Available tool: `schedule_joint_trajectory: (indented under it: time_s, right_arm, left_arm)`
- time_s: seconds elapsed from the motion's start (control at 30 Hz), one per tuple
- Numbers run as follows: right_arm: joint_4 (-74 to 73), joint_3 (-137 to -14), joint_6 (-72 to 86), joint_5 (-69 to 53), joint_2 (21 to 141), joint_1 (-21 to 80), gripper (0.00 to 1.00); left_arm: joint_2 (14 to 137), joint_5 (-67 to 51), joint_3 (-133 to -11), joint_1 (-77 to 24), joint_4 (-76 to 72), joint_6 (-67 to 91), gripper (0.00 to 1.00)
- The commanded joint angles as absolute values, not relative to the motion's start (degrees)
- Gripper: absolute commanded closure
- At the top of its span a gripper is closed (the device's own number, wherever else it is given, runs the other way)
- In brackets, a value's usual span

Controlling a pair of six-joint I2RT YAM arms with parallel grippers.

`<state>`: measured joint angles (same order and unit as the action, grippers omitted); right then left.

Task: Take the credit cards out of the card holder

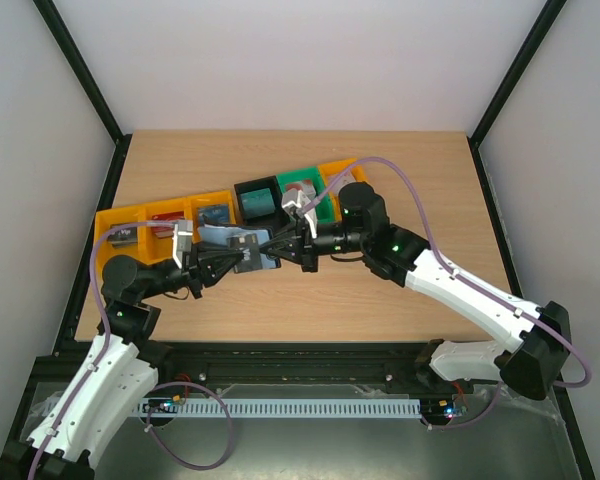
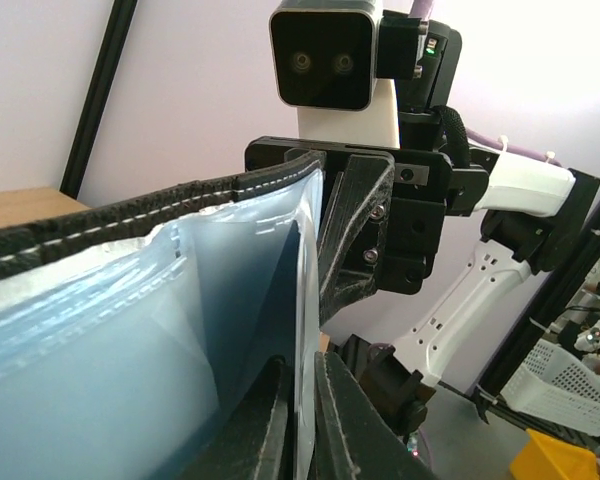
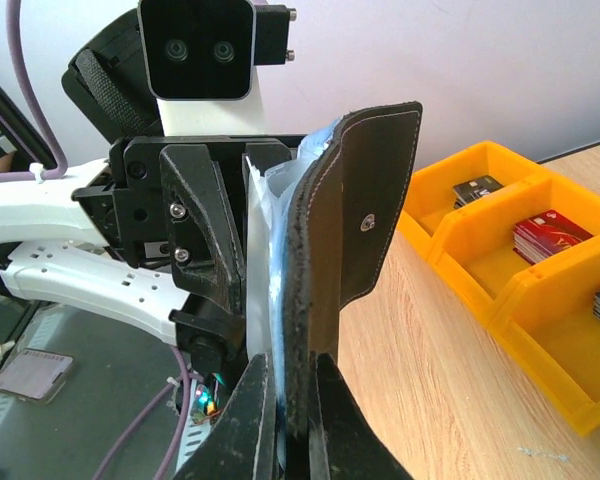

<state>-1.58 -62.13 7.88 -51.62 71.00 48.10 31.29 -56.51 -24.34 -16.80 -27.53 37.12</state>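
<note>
Between my two arms, above the table (image 3: 430, 380), the card holder (image 3: 355, 220) hangs upright. My right gripper (image 3: 292, 400) pinches its black cover; my left gripper (image 2: 302, 400) pinches its blue-grey pocket sheet (both pressed tight). It looks soft, floppy and probably slippery. No credit cards show in the holder; I'd take one by a stiff edge.

No text, brand, number or sign can be read: the pale markings on the red card (image 3: 548, 238) in the yellow bin (image 3: 480, 290) are too blurred, and the card holder (image 3: 355, 250) shows plain leather and blue-grey pockets.
</note>
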Motion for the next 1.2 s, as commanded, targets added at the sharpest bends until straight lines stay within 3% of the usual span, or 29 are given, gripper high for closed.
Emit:
schedule_joint_trajectory:
  time_s: [0.0, 0.37, 0.57, 0.8, 0.93, 1.07, 1.13, 1.17]
  right_arm:
    - [-1.92, -61.74, 6.89, -52.74, 68.61, 47.26, 0.98]
    - [-5.44, -61.54, 8.00, -49.29, 68.03, 42.89, 0.99]
    - [-9.39, -58.43, 12.80, -44.64, 70.87, 38.85, 0.98]
    - [-8.83, -54.83, 13.84, -51.78, 78.71, 48.26, 0.98]
    - [2.95, -50.13, 23.67, -57.33, 83.40, 49.48, 0.98]
    - [-4.51, -51.24, 24.51, -53.68, 91.83, 48.78, 0.98]
    - [-7.37, -51.06, 25.51, -51.23, 95.31, 47.18, 0.89]
    - [-9.41, -50.89, 25.79, -48.10, 96.19, 46.16, 0.76]
  left_arm:
    - [30.63, -56.66, -24.76, -16.52, -28.61, 37.92, 0.93]
    - [29.83, -53.20, -24.74, -15.81, -23.20, 35.51, 0.98]
    - [26.81, -39.41, -24.66, -10.01, -17.72, 37.04, 0.98]
    - [22.92, -31.04, -22.77, 1.65, -14.30, 47.01, 0.98]
    - [21.78, -30.82, -21.82, 4.84, -13.78, 49.13, 0.98]
    - [21.28, -30.51, -21.72, 5.19, -13.53, 49.34, 0.98]
    - [21.12, -30.65, -21.65, 5.19, -13.46, 49.79, 0.98]
    - [21.10, -30.88, -21.55, 5.17, -13.45, 49.91, 0.98]
